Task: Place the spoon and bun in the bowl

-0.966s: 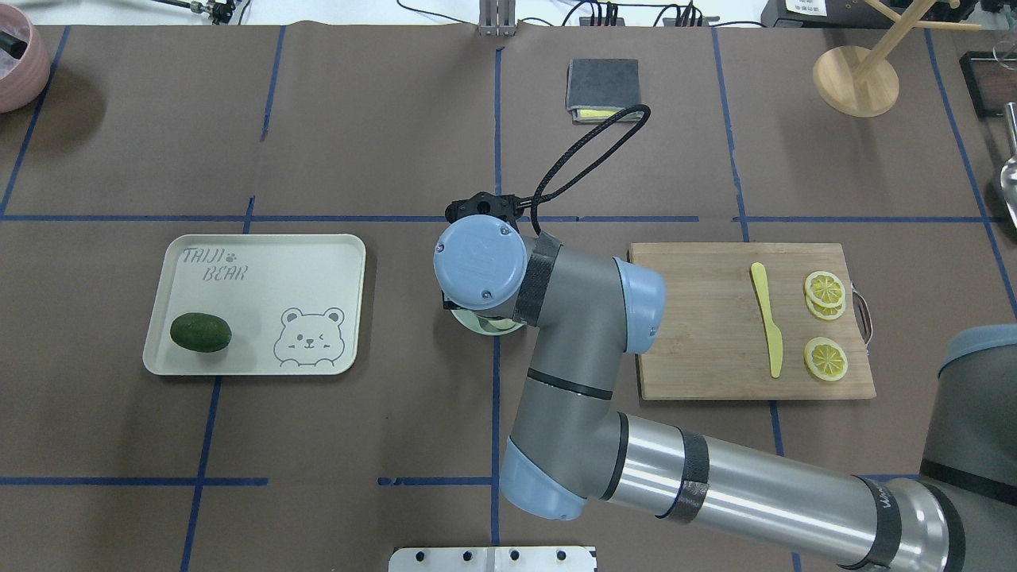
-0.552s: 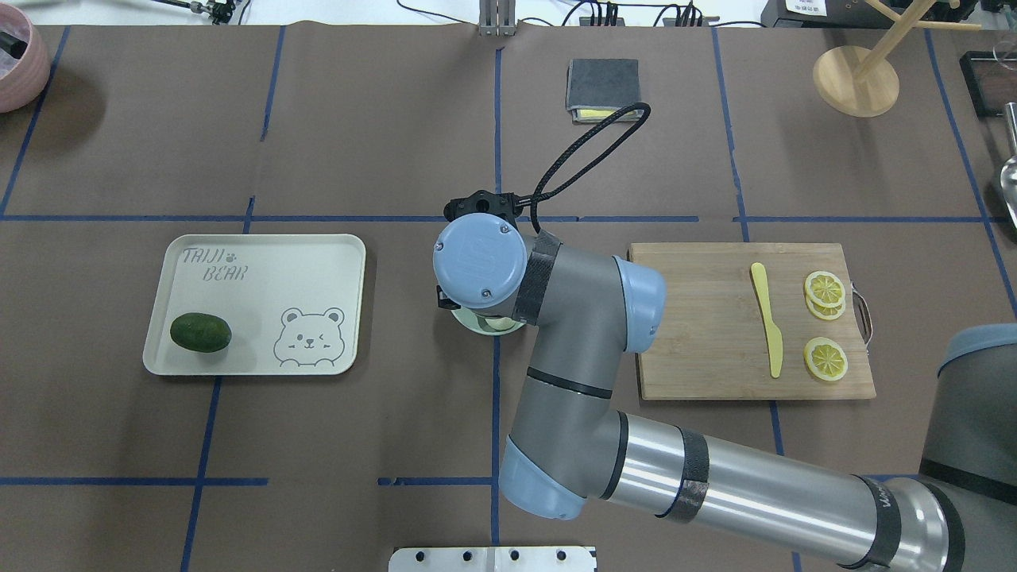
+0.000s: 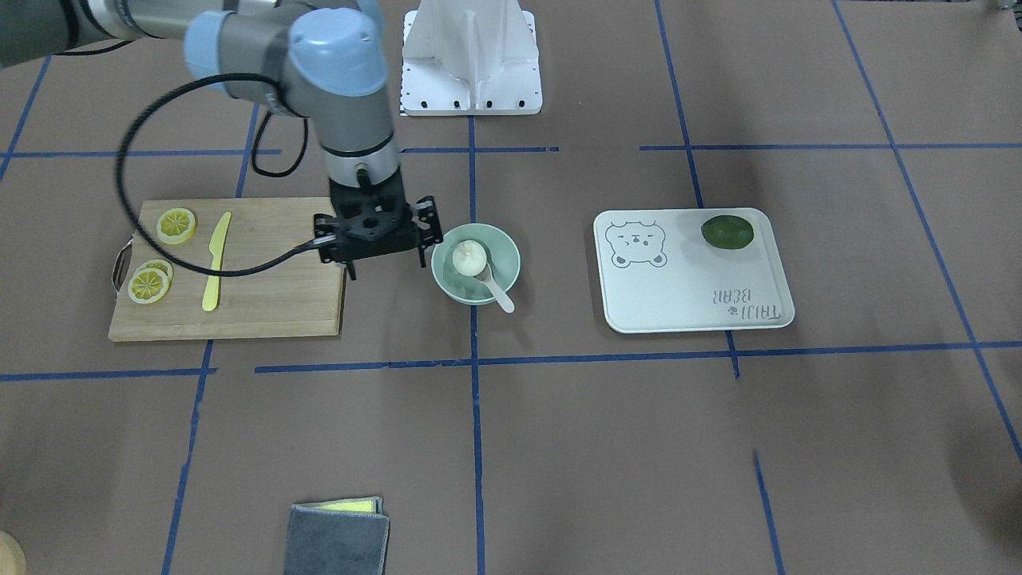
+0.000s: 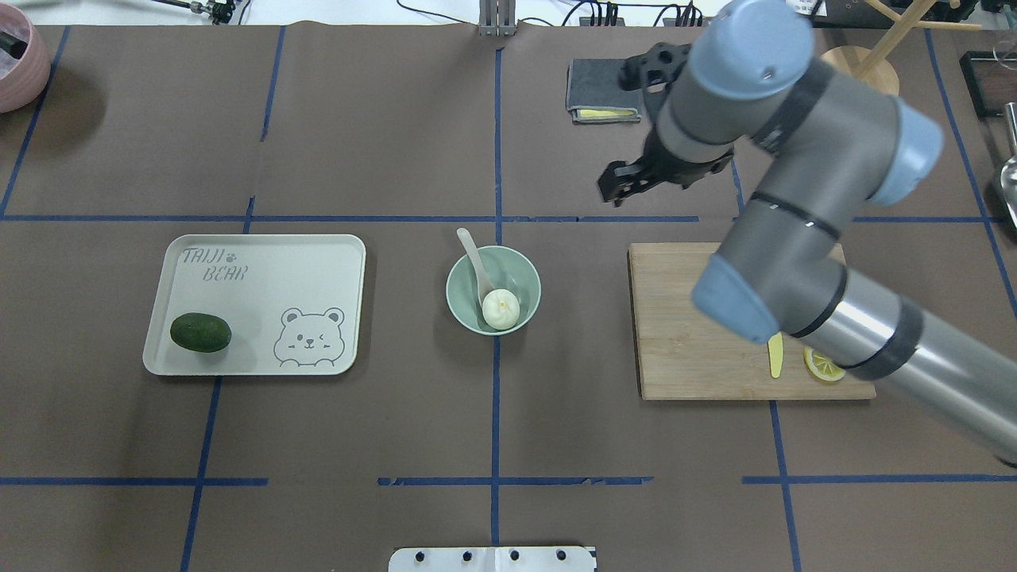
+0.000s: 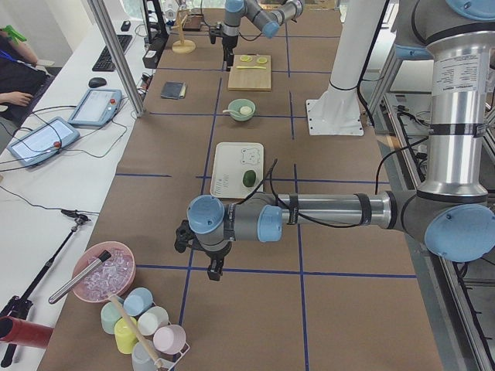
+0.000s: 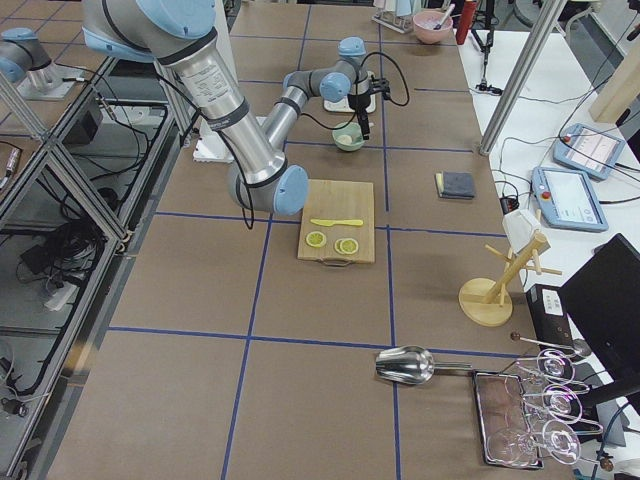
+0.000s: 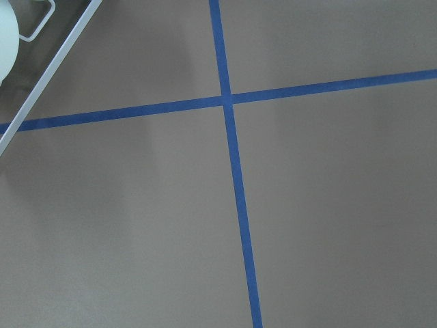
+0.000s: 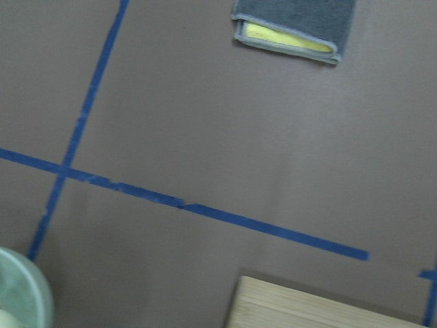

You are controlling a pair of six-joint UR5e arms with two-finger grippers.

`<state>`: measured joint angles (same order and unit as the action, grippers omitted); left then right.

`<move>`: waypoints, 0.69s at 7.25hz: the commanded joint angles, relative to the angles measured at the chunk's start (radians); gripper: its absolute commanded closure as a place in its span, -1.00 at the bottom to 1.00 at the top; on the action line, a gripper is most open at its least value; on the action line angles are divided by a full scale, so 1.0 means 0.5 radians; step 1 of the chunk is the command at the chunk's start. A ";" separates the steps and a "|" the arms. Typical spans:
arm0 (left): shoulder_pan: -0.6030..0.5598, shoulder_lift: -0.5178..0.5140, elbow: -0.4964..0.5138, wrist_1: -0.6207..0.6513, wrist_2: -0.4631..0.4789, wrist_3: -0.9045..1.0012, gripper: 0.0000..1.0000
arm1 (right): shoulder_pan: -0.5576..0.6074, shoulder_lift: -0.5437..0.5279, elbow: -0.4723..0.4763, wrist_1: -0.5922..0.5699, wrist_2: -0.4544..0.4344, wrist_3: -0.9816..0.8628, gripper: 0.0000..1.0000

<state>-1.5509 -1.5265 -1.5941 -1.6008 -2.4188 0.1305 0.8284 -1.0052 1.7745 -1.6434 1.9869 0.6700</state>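
Observation:
The pale mint-green bowl (image 4: pixel 518 272) stands at the table's middle. The white pleated bun (image 4: pixel 500 308) lies inside it. The off-white spoon (image 4: pixel 475 260) rests with its scoop in the bowl and its handle over the far rim. The front view shows the bowl (image 3: pixel 505 243), bun (image 3: pixel 466 257) and spoon (image 3: pixel 497 291) the same way. My right gripper (image 4: pixel 628 187) is open and empty, raised to the right of the bowl; it also shows in the front view (image 3: pixel 386 266). My left gripper (image 5: pixel 205 261) shows only in the left side view, far from the bowl; it is empty, but I cannot tell whether it is open or closed.
A white bear-printed tray (image 4: pixel 262 270) with a dark green fruit (image 4: pixel 200 332) lies left of the bowl. A wooden cutting board (image 4: pixel 675 334) with a yellow knife (image 3: pixel 214 259) and lemon slices (image 3: pixel 176 225) lies to the right. A grey cloth (image 4: pixel 600 87) lies at the far side.
My right arm has lifted off the bowl and swung to the far right. The bowl, hidden under the wrist before, now shows with the bun and spoon in it.

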 commanded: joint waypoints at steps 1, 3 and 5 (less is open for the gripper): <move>0.000 -0.027 -0.079 0.005 0.264 0.003 -1.00 | 0.452 -0.344 0.013 -0.005 0.269 -0.641 -1.00; 0.000 -0.015 -0.248 0.191 0.312 -0.012 -1.00 | 0.936 -0.608 -0.066 -0.017 0.596 -1.178 -1.00; 0.000 -0.018 -0.218 0.195 0.294 -0.012 -1.00 | 1.238 -0.924 -0.140 -0.002 0.604 -1.513 -1.00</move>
<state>-1.5508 -1.5343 -1.7093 -1.5112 -2.2678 0.1253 1.3535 -1.3788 1.7292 -1.6463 2.2740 0.0243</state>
